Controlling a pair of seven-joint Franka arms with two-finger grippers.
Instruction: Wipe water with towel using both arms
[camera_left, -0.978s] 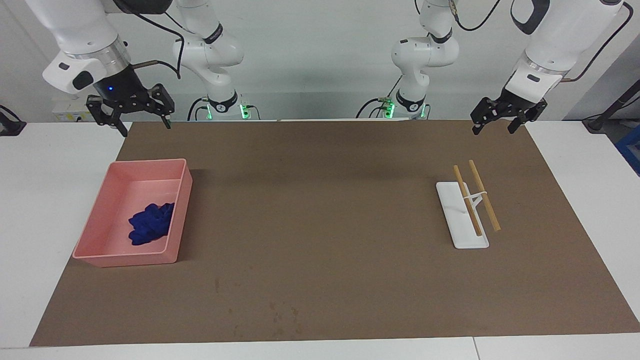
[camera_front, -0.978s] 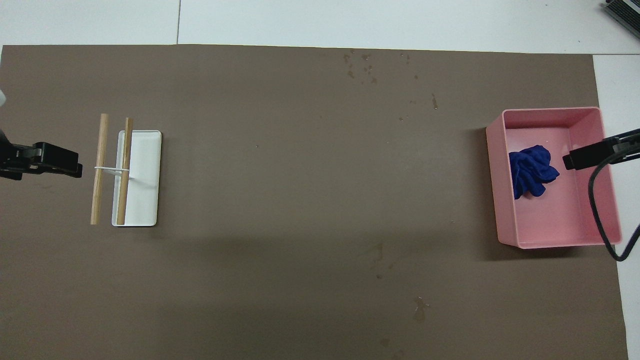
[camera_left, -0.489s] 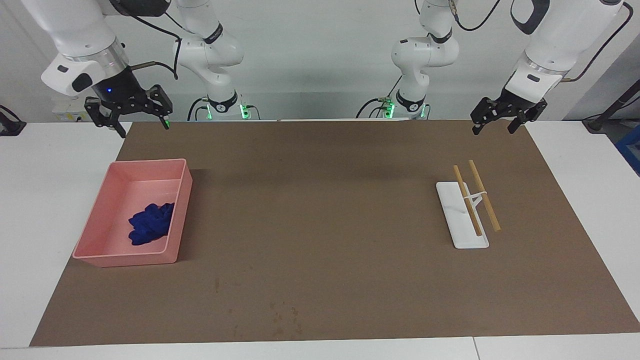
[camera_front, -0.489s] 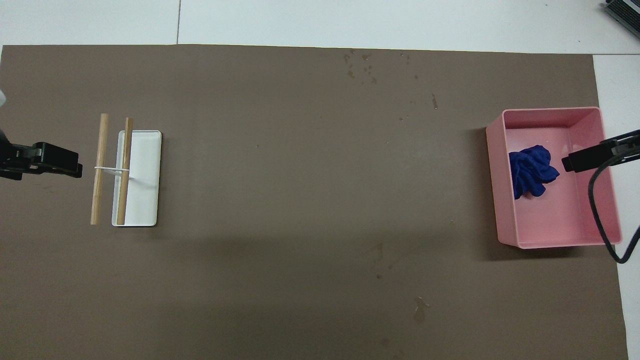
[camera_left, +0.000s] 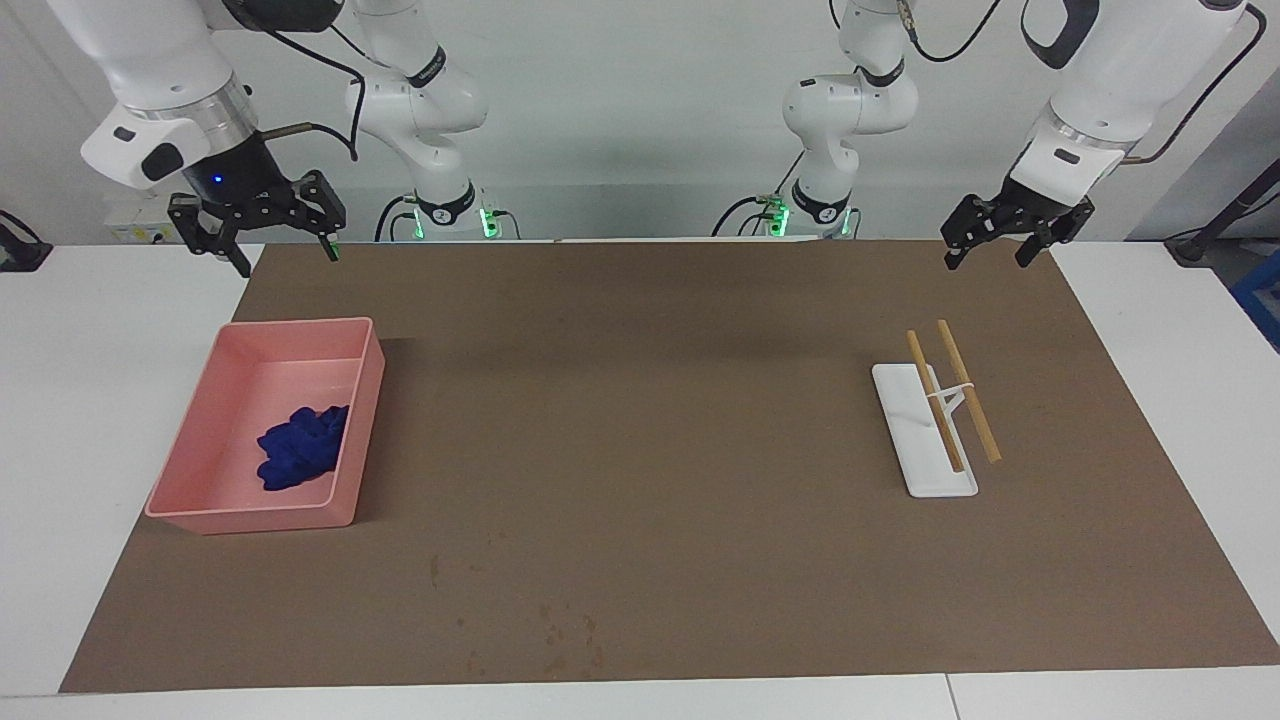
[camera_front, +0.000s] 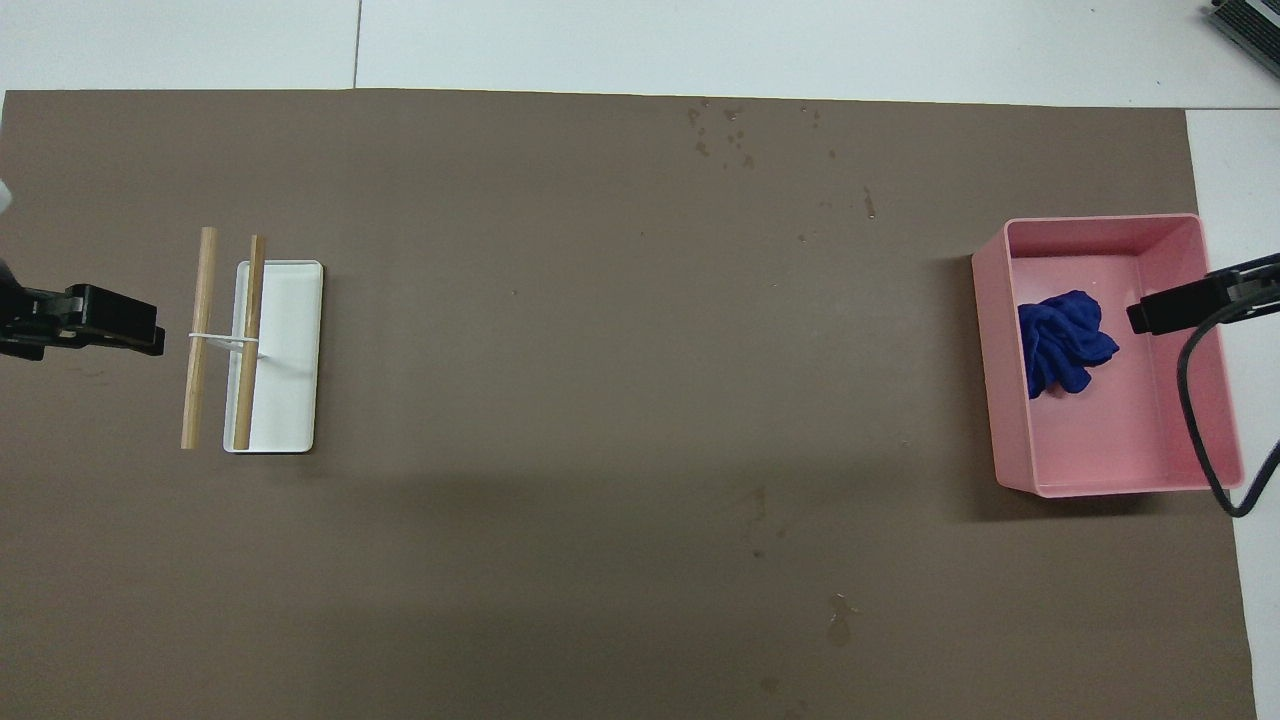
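— Toward the right arm's end of the counter (camera_left: 100, 380), what have you got?

— I see the pink tray (camera_left: 362, 420) on the brown mat (camera_left: 640, 450), and the towel (camera_left: 300, 447) lies crumpled inside it, against the wall that faces the middle of the counter. It is royal blue, bunched up, and nothing touches it.

— And the right gripper?

— My right gripper (camera_left: 262, 238) hangs in the air high above the tray. From overhead its tip (camera_front: 1190, 305) overlaps the tray's interior beside the towel, but the facing view shows it raised. Its jaws are spread wide and hold nothing.

— Left side?

— The left gripper (camera_left: 1003, 240) hovers by the middle of the mat's side at the left arm's end, also up in the air. Its jaws stand open too, and empty. Below it sits the white flat stand (camera_left: 925, 440) with two wooden sticks (camera_left: 968, 390) resting slantwise across it.

— Any water showing?

— I can make out small dark spots (camera_left: 560, 625) on the mat, close to its edge farthest from the robots, about midway along. A few more marks (camera_front: 835, 615) lie nearer to the robots.
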